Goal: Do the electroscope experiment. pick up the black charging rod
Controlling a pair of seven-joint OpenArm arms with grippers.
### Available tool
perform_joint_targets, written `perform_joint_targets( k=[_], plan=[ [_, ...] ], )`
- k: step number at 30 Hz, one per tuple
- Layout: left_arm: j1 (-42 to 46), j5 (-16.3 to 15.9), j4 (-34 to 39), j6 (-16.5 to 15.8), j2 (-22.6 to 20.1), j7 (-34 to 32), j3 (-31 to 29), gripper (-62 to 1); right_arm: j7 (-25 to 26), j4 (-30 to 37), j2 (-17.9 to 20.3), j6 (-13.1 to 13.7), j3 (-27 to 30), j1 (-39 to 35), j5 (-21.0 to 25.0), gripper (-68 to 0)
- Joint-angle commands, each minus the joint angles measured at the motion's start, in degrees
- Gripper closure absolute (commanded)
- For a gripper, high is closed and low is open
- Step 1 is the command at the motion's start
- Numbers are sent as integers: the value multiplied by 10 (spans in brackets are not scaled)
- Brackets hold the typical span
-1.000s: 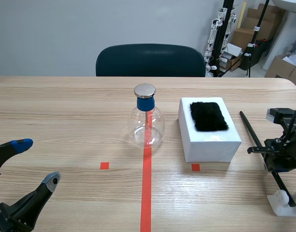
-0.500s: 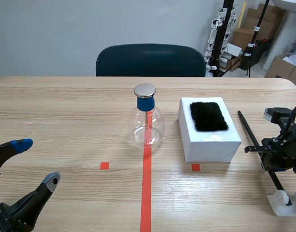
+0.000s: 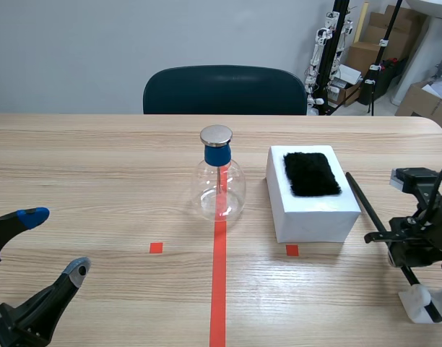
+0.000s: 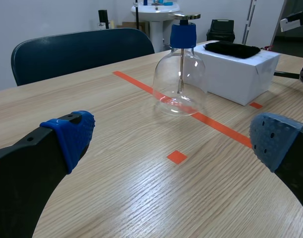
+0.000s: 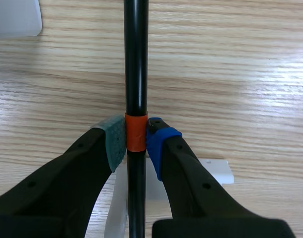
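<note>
The black charging rod (image 3: 368, 209) (image 5: 135, 64) slants across the table's right side, its near end over a white stand (image 3: 425, 304) (image 5: 215, 172). My right gripper (image 3: 405, 249) (image 5: 136, 140) is shut on the rod at its orange band (image 5: 135, 133), one pad pressed to each side. The glass electroscope flask (image 3: 218, 188) (image 4: 181, 79) with blue neck and metal cap stands on the red tape line at mid-table. My left gripper (image 3: 44, 249) (image 4: 171, 144) rests open near the front left, with nothing between its fingers.
A white box (image 3: 311, 199) (image 4: 240, 69) topped with a black fur pad (image 3: 311, 173) stands right of the flask, close to the rod. A dark chair (image 3: 224, 90) is behind the far table edge. Stands and cardboard boxes (image 3: 365, 50) fill the back right.
The rod's far end has swung left toward the white box, while my right gripper shifted slightly nearer with the rod held. The left arm has not moved.
</note>
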Motion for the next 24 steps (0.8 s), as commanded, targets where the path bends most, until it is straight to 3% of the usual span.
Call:
perform_joint_targets(
  k=[1,7,12,19,24],
  plan=[
    [1,-4,2,0,-7,-10,-2,-623,0,26,8,0,22,-6,0,0],
    [1,-4,2,0,-7,-10,-2,-623,-4,118,8,1,71,-60,-18,0],
    [1,-4,2,0,-7,-10,-2,-623,-2,232,8,8,113,-119,-63,0],
    [1,-4,2,0,-7,-10,-2,-623,67,405,8,16,155,-220,-196,0],
    [1,-4,2,0,-7,-10,-2,-623,190,509,8,16,172,-330,-323,0]
  ],
)
